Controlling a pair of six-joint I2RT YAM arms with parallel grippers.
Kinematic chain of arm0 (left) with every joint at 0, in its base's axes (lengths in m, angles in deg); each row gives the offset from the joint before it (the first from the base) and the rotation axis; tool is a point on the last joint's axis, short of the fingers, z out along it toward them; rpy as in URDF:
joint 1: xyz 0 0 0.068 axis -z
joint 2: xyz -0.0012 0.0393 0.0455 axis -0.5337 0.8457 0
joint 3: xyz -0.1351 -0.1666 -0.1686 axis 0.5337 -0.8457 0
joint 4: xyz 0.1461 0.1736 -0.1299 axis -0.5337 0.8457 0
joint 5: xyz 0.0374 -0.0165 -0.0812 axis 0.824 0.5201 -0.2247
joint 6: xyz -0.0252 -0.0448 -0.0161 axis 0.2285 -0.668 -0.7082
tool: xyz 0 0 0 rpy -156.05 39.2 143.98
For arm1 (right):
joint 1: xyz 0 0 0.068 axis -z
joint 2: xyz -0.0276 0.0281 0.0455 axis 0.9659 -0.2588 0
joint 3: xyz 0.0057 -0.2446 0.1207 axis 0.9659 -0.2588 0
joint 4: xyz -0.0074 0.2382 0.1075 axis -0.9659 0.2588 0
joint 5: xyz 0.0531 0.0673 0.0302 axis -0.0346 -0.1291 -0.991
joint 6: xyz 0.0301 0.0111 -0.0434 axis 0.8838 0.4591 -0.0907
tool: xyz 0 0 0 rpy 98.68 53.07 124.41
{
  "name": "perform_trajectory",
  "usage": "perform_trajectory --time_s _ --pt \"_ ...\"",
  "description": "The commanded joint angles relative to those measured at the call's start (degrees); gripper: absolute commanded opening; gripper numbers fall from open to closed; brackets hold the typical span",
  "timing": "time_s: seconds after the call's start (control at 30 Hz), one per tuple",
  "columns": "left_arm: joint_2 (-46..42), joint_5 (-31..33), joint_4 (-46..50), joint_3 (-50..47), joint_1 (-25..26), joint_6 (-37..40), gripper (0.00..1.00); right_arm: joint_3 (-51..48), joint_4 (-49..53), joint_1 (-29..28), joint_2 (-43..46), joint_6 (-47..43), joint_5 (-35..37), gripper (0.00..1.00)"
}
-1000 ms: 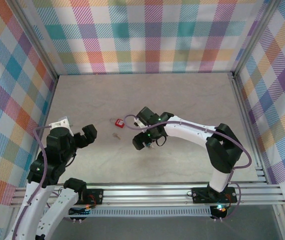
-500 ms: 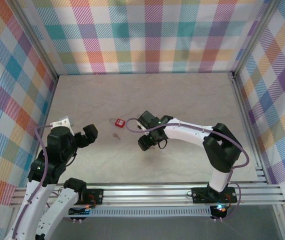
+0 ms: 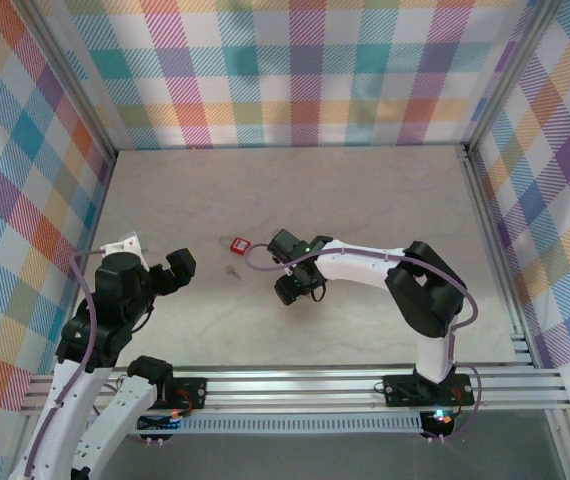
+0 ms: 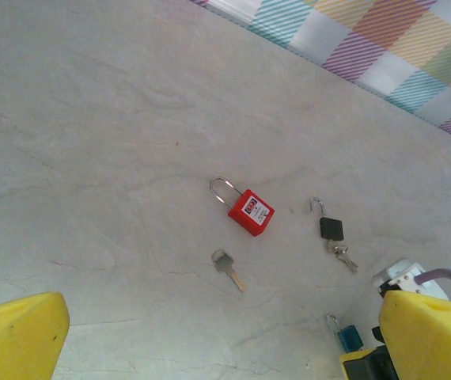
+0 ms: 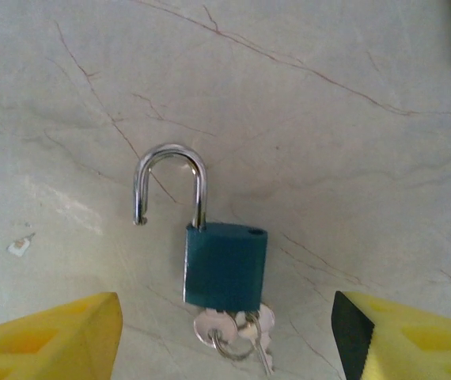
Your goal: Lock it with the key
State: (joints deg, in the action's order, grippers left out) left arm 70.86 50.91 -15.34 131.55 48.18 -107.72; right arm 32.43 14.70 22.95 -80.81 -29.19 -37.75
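Observation:
The key [image 4: 228,269], tiny and silver-grey, lies flat on the table just in front of the red padlock [image 4: 250,211], whose shackle is shut. From above, the key [image 3: 232,269] lies below the red padlock [image 3: 237,244]. My left gripper [image 3: 175,268] hovers open to the left of both; its yellow fingers [image 4: 20,336] frame the bare table. My right gripper [image 5: 225,340] is open and low over a small blue padlock [image 5: 224,265] with an open shackle and a key ring in its base. Its fingers [image 5: 51,336] stand clear of the padlock on both sides.
A small black padlock [image 4: 331,229] with keys hanging from it lies right of the red one. The blue padlock [image 4: 348,336] sits beneath the right gripper [image 3: 290,288]. Checked walls ring the marbled table [image 3: 385,200], and an aluminium rail [image 3: 315,385] runs along the near edge.
The right arm's elbow swung left and its gripper settled over the blue padlock, with the jaws narrowing somewhat. The left arm has not moved.

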Motion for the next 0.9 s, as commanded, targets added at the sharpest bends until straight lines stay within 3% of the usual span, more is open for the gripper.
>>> perform_trajectory --time_s 0.0,0.3,0.87 --pt "0.0 -0.1 -1.8 -0.2 -0.5 1.3 1.0 2.0 0.3 -0.4 -1.6 1.0 1.2 0.7" --pt "-0.1 0.0 -1.8 -0.2 -0.6 1.2 1.0 3.5 2.0 -0.6 -4.5 0.7 5.1 0.66" --pt "-0.4 0.2 -1.6 -0.2 -0.5 1.3 1.0 5.0 4.7 -0.2 -8.9 0.8 7.1 0.46"
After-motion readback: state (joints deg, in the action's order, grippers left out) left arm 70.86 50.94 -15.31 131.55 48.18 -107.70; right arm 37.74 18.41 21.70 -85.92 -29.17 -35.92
